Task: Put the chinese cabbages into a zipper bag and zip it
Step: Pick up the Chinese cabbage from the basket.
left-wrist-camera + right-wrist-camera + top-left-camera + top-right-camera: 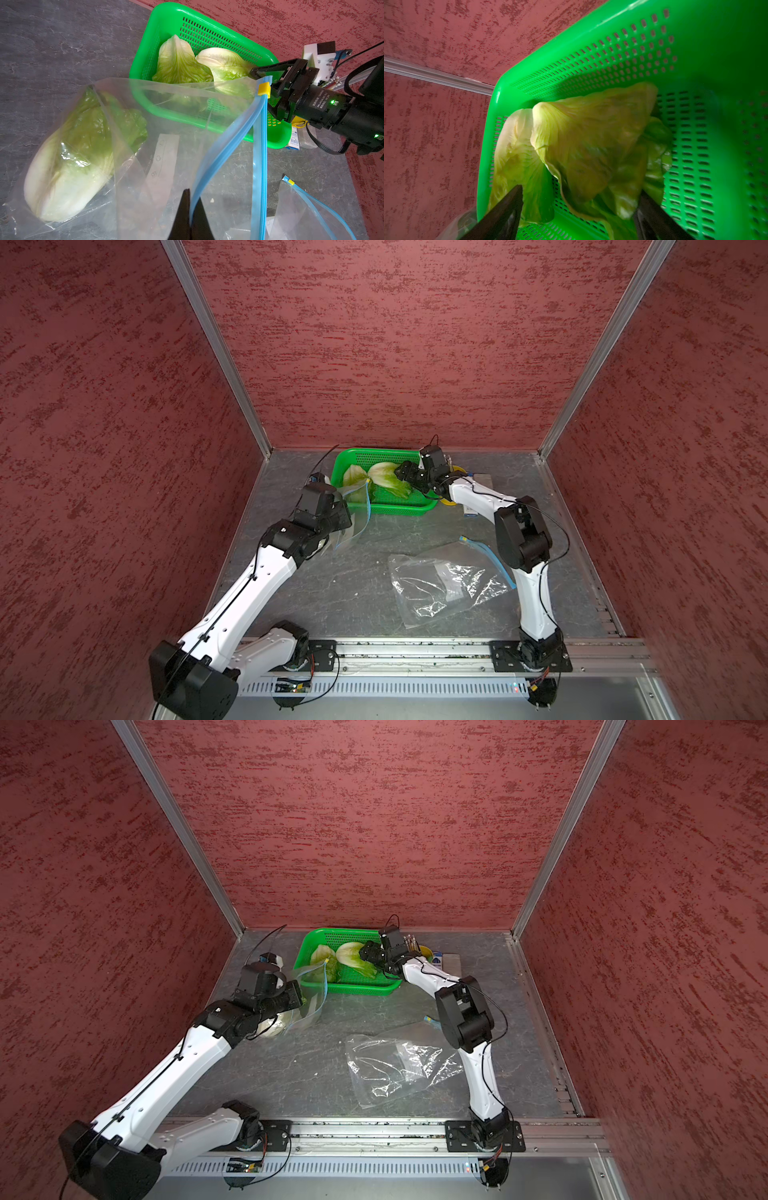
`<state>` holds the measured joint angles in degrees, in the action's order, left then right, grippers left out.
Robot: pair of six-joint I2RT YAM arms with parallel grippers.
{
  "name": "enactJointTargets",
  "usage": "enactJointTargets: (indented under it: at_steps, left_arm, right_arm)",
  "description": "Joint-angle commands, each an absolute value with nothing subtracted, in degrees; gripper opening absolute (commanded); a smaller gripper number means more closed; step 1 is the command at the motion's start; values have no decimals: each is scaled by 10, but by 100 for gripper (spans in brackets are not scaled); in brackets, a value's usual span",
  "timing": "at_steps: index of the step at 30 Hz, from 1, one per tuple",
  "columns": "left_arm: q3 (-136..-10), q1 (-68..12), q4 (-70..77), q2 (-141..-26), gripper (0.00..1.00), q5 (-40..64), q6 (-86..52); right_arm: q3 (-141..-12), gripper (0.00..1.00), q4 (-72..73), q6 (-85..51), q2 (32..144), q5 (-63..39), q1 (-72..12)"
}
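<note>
My left gripper is shut on the blue zip rim of a clear zipper bag. It holds the bag's mouth up, with the yellow slider at the far end. One chinese cabbage lies inside this bag on the table. Two more cabbages lie in the green basket. My right gripper is down in the basket, open, with its fingers on either side of the leafy end of the right-hand cabbage.
A second, empty zipper bag lies crumpled on the grey table in front of the right arm. A yellow roll and a small box sit just past the basket's right end. Red walls close in three sides.
</note>
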<state>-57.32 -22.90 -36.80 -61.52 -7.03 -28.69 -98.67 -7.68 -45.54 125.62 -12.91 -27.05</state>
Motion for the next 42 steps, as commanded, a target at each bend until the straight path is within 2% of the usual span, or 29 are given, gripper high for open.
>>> enactJointTargets:
  at_steps: [1, 6, 14, 20, 27, 34, 42]
  left_arm:
    - [-584, -232, -363, -610, 0, -82, -288]
    - [-581, -232, -364, -609, 0, -86, -287]
    - [-579, -231, -359, -612, 0, -87, -288]
    - [-581, -229, -366, -608, 0, -98, -286]
    - [-587, -211, -384, -592, 0, -105, -275]
    - [-607, -172, -418, -574, 0, -108, -252]
    - [-700, -79, -511, -574, 0, -119, -168]
  right_arm:
    - [-1003, 80, -19, -462, 1276, -180, -269]
    - [-999, 76, 17, -458, 1277, -194, -270]
    - [-1009, 65, 52, -463, 1304, -206, -270]
    - [-1019, 49, 55, -455, 1313, -205, -270]
    - [-998, 20, 78, -453, 1292, -198, -270]
    - [-979, 1, 89, -437, 1262, -187, -269]
    - [-919, 0, 108, -419, 1198, -188, -270]
